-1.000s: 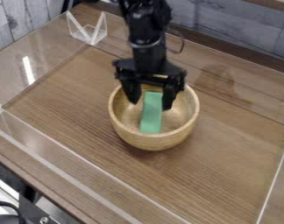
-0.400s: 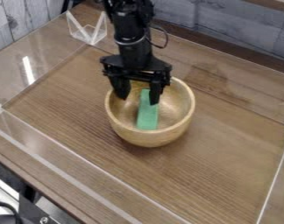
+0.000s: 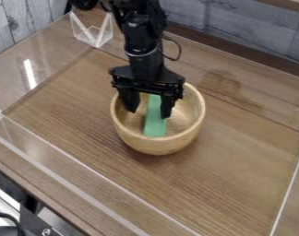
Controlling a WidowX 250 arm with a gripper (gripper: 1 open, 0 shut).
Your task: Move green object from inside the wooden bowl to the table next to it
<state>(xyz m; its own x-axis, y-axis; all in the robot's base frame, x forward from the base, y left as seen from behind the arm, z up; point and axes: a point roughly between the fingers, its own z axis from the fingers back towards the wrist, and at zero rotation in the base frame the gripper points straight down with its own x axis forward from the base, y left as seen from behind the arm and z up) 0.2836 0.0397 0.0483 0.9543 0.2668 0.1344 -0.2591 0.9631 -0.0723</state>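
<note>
Clear acrylic walls (image 3: 35, 64) round table (image 3: 238, 175). One wooden bowl (image 3: 157, 140), one green object (image 3: 156, 122) inside. Gripper (image 3: 147, 103) wide open above, holding nothing.

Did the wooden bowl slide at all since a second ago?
Yes. The wooden bowl slid slightly left across the table, toward the left acrylic wall. The open gripper hangs inside it over the green object.
</note>
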